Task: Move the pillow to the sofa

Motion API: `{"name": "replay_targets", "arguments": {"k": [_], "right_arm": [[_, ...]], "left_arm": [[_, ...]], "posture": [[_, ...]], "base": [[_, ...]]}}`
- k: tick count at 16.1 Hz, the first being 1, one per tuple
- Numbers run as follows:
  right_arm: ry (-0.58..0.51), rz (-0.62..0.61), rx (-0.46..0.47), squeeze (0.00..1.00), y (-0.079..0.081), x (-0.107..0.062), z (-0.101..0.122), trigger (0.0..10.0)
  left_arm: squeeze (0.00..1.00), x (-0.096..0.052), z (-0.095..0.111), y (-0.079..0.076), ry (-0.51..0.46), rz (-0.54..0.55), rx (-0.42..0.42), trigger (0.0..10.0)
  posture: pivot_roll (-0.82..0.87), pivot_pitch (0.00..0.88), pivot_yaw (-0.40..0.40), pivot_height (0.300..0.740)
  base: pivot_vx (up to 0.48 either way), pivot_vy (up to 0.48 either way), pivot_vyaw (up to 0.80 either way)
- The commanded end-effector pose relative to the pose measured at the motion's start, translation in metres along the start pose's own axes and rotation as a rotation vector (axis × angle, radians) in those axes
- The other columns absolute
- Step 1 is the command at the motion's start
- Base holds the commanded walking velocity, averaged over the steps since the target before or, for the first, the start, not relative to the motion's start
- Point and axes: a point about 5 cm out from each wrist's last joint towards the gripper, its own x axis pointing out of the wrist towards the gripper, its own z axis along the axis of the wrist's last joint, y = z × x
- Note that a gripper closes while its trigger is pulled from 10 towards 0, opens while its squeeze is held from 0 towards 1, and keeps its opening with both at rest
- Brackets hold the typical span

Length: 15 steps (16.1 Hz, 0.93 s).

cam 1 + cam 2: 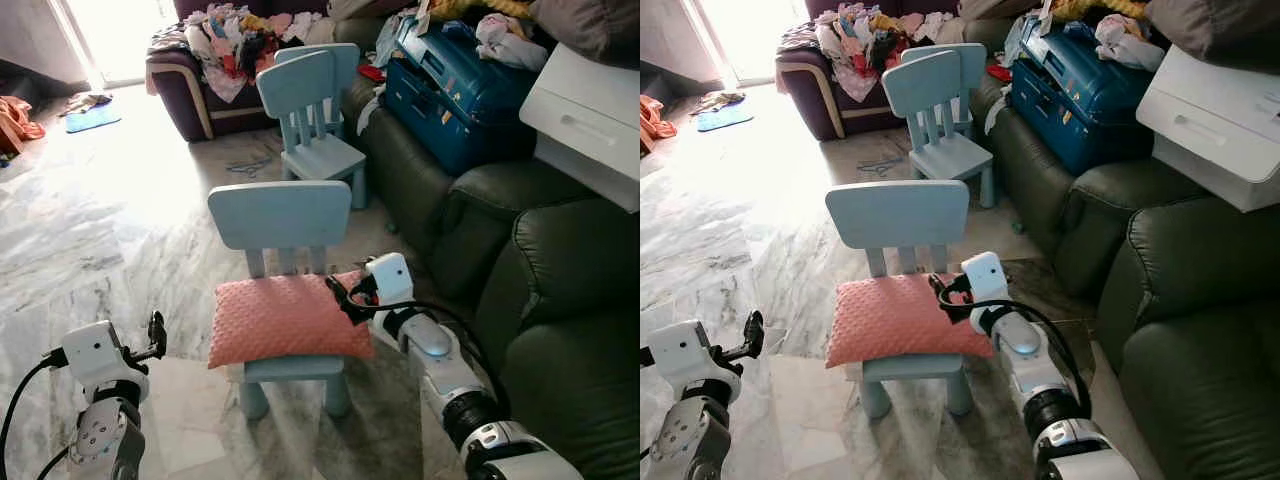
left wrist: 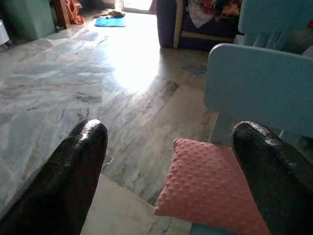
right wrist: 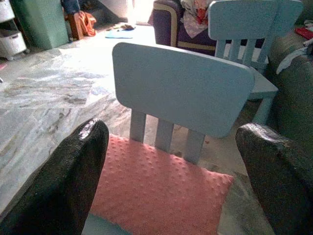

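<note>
I see the pink pillow [image 1: 288, 320] lying flat on the seat of the near light-blue chair [image 1: 280, 215], its long axis running left to right across the seat, parallel to the chair's backrest, and overhanging the seat at both ends. My right gripper [image 1: 343, 298] sits at the pillow's right end, fingers spread wide in the wrist view and holding nothing. My left gripper [image 1: 156, 335] hovers over the marble floor [image 1: 90, 250] off the pillow's left end, also wide open and empty. The dark green sofa [image 1: 545, 300] stands to the right of the chair.
</note>
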Motion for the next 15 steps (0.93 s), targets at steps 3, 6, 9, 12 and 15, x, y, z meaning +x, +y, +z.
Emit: {"name": "replay_targets", "arguments": {"k": [3,6,9,12,15], "right_arm": [[-0.012,0.005,0.008,0.0,0.003,0.001,0.002,10.0],[-0.009,-0.005,0.008,0.0,0.0,0.0,0.002,10.0],[-0.004,-0.011,0.005,0.0,-0.002,-0.001,0.001,10.0],[-0.003,-0.014,0.003,0.0,-0.002,-0.001,0.0,10.0],[-0.004,-0.011,-0.001,0.0,-0.002,-0.001,0.001,10.0]], "left_arm": [[0.0,-0.001,-0.001,0.005,0.023,0.019,0.003,10.0],[0.0,-0.001,0.0,0.001,0.024,0.006,0.018,10.0],[0.0,0.0,0.001,-0.002,0.02,-0.002,0.025,10.0],[0.0,0.001,0.004,-0.005,-0.003,-0.01,0.034,10.0],[0.0,0.002,0.007,-0.006,-0.018,-0.011,0.043,10.0]], "posture": [[-0.09,0.061,0.074,0.74],[-0.1,0.063,0.077,0.74],[-0.1,0.062,0.077,0.74],[-0.1,0.062,0.075,0.74],[-0.1,0.061,0.073,0.74]], "base": [[0.0,0.48,0.0],[0.0,0.32,0.0],[0.0,0.0,0.0],[0.0,0.0,0.0],[0.0,0.0,0.0]]}}
